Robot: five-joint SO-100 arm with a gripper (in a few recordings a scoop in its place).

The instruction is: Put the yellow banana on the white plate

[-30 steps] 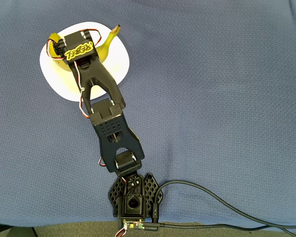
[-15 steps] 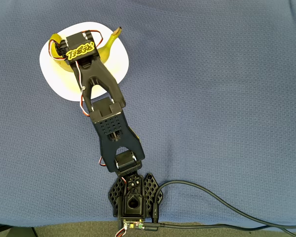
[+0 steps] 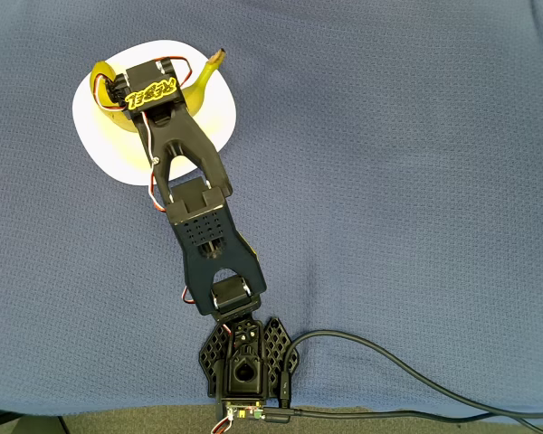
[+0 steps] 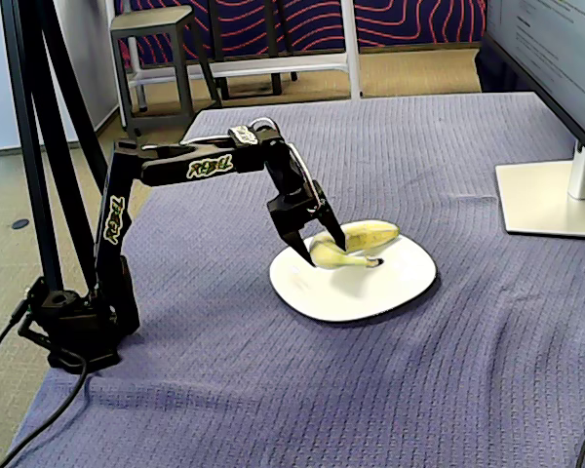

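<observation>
The yellow banana lies on the white plate in the fixed view, its curved middle facing the arm. My gripper points down over that middle, open, with one finger on each side of the banana. From overhead, the arm's wrist covers the banana's middle. Both banana ends stick out over the white plate, and the brownish stem tip reaches the plate's upper right rim.
A blue-grey cloth covers the whole table. The arm's base and a black cable sit at the lower edge overhead. A monitor foot stands on the right in the fixed view.
The wrist has shifted slightly down and to the right over the plate. More of the banana's left end now shows, and its stem tip has moved a little to the right.
</observation>
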